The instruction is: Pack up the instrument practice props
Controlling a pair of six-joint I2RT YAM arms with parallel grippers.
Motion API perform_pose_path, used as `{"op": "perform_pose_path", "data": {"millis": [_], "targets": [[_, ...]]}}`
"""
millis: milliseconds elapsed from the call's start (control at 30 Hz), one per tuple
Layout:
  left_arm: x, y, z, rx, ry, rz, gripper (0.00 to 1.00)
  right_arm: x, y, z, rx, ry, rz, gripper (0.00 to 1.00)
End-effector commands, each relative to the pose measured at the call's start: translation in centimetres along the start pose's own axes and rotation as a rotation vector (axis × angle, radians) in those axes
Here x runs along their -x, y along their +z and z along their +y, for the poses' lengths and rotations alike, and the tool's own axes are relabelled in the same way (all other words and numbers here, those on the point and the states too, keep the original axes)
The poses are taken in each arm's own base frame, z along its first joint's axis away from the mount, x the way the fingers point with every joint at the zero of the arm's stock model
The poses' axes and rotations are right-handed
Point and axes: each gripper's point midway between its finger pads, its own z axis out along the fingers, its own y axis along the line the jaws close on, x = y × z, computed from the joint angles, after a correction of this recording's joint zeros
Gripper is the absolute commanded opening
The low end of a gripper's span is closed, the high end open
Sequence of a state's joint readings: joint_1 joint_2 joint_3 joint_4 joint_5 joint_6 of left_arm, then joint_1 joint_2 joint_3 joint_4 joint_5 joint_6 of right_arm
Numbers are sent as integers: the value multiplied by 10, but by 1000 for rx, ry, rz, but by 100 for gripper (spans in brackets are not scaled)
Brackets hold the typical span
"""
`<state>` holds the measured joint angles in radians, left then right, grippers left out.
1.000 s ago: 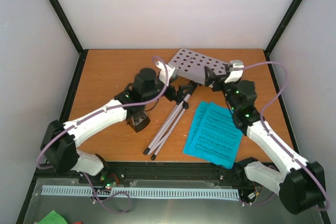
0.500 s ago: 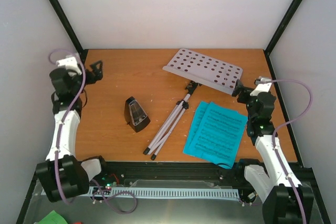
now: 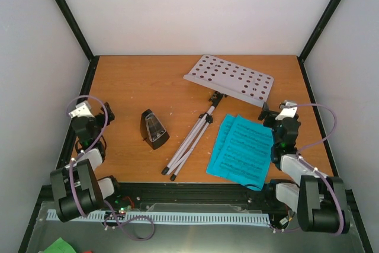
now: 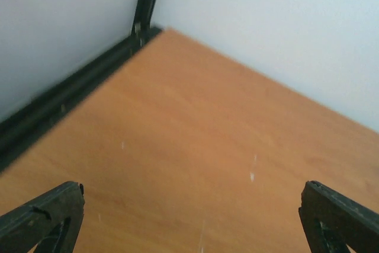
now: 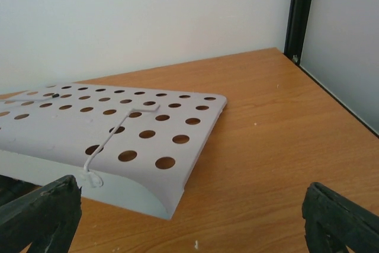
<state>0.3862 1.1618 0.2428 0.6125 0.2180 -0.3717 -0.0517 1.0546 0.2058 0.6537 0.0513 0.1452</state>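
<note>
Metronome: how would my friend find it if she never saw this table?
Look at the orange wooden table and find the grey music stand lying across its middle. Just left of the stand's folded legs, apart from them, sits the metronome. It is the only small black pyramid; the stand is long and grey, the sheet music flat and cyan.

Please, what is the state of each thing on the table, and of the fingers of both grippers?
music stand: lying on its side, legs folded together
sheet-music pages: lying flat, overlapping, right of the stand's legs
metronome: appears upright, touched by nothing
left gripper: fingers open, empty
right gripper: fingers open, empty
</note>
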Motion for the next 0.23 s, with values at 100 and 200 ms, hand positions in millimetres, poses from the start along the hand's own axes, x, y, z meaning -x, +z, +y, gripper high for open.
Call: {"op": "perform_pose_path", "data": {"millis": [100,200], "targets": [[58,-5,-11,-25,173,-274,100,20,11,-3,-10,-56,-139,100],[61,0,-3,21,151,-268,100,13,16,0,7,-73,-135,100]]}}
